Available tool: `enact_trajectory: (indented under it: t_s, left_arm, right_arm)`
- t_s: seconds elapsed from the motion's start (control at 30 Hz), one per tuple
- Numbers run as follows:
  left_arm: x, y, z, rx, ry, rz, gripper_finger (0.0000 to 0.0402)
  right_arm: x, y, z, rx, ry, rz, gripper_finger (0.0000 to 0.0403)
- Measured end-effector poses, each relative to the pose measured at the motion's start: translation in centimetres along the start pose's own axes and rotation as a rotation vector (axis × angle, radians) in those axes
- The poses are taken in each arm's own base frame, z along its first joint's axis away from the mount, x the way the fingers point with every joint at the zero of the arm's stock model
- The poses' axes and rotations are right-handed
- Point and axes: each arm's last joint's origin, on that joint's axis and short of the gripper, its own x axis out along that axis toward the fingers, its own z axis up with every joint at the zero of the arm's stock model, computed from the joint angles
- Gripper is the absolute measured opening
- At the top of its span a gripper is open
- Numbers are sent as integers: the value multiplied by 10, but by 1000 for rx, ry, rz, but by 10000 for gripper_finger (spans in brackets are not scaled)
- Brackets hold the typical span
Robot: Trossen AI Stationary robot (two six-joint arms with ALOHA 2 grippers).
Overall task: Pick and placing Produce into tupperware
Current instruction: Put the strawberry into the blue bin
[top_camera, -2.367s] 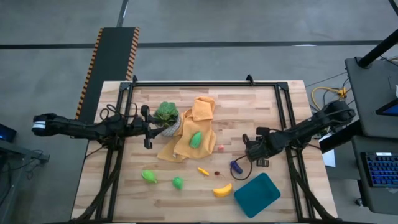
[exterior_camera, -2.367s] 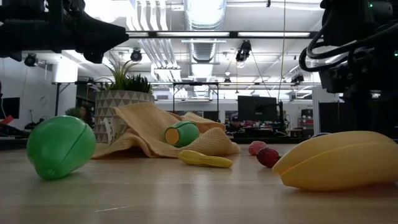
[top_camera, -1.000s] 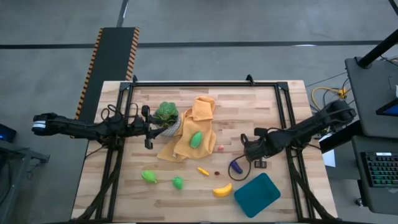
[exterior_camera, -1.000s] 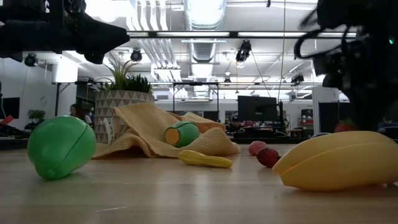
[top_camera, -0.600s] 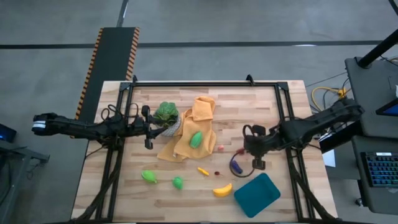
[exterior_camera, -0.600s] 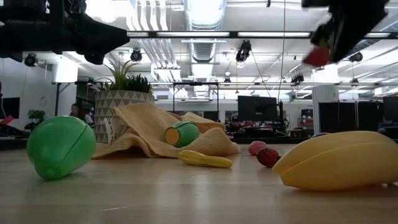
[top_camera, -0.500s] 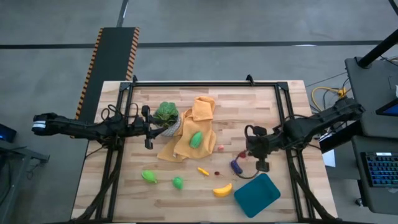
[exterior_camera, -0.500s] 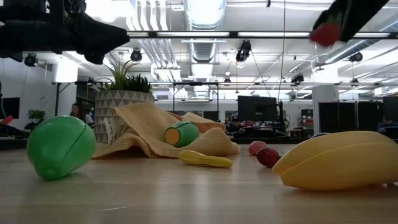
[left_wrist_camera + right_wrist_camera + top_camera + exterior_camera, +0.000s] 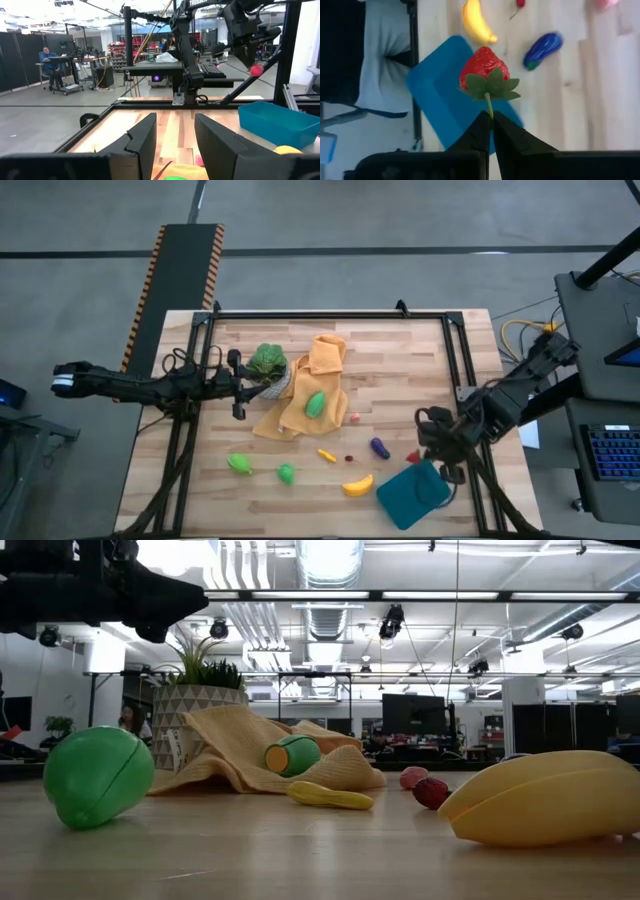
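Observation:
My right gripper (image 9: 422, 450) is shut on a red toy strawberry (image 9: 484, 67) and hovers over the table-side edge of the teal tupperware (image 9: 413, 492). On the table lie the purple eggplant (image 9: 380, 448), the yellow banana (image 9: 358, 485), an orange-yellow piece (image 9: 327, 455), two green pieces (image 9: 239, 464) (image 9: 286, 474) and tiny red ones (image 9: 354, 418). A third green piece (image 9: 315, 404) rests on the orange cloth. My left gripper (image 9: 237, 385) waits open beside the potted plant. My right gripper pinches the strawberry's thin green stem (image 9: 490, 107) between its two fingertips, coming from above and pointing down. The strawberry hangs below the fingertips, lifted clear, above the tupperware's edge (image 9: 440, 95).
A leafy plant in a white pot (image 9: 268, 365) and an orange cloth (image 9: 318, 370) sit at the table's middle. Black frame rails (image 9: 330, 314) run along the table's far, left and right sides. Bare wood lies right of the cloth, toward the far edge.
My right gripper, shut on the strawberry, has risen from beside the eggplant, leaving the low view at the top. It has swung toward the table's near right, ending over the tupperware. The other produce has stayed put.

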Motion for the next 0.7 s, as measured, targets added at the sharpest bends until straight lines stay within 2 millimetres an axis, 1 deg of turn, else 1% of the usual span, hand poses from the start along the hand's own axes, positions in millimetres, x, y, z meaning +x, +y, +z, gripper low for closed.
enact_trajectory:
  t_s: [0.1, 0.3, 0.43, 0.5, 0.7]
  left_arm:
    - [0, 0, 0, 0, -2, 0, 121]
    - [0, 0, 0, 0, 1, 0, 121]
    - [0, 0, 0, 0, 1, 0, 121]
    - [0, 0, 0, 0, 1, 0, 121]
    - [0, 0, 0, 0, 1, 0, 121]
  right_arm:
    - [9, 4, -10, 42, 25, 1, 9]
    - [35, 1, -30, 116, 94, -54, 9]
    - [55, 1, -36, 113, 116, -58, 9]
    - [62, 2, -37, 114, 125, -48, 9]
    - [81, 1, -41, 132, 197, -100, 9]
